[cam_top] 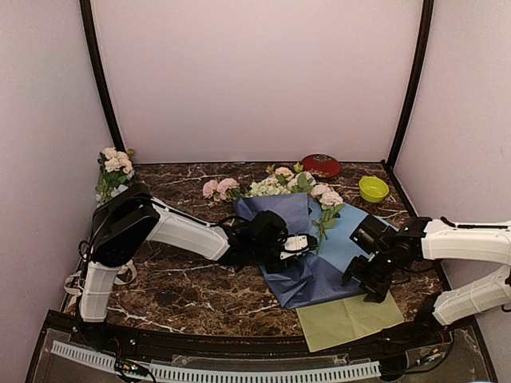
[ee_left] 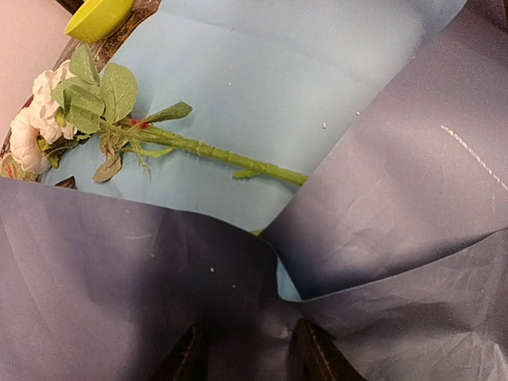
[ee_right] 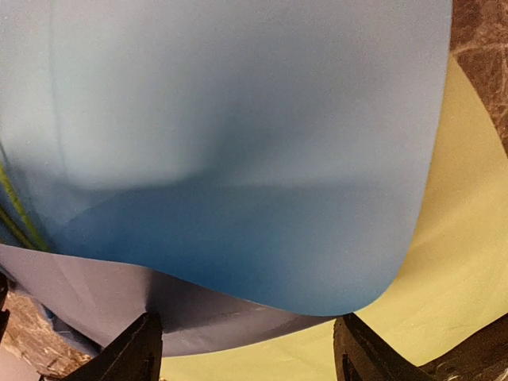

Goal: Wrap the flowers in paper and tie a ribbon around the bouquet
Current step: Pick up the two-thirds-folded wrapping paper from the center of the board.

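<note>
Marble table (cam_top: 184, 287), navy paper (cam_top: 307, 279) folded, left tool (cam_top: 297, 242) pinching it, right tool (cam_top: 363, 286) open.

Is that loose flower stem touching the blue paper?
Touching. Left wrist view: the stem lies on the paper, on its light blue face, end under the dark fold.

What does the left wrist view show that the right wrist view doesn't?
Only left wrist: a leafy flower stem lying on the light face of the paper, a cream bloom, and a yellow-green bowl. Only right wrist: the yellow-green sheet under a curled paper corner, plus marble table. Both: the paper, showing its light blue and dark navy faces.
</note>
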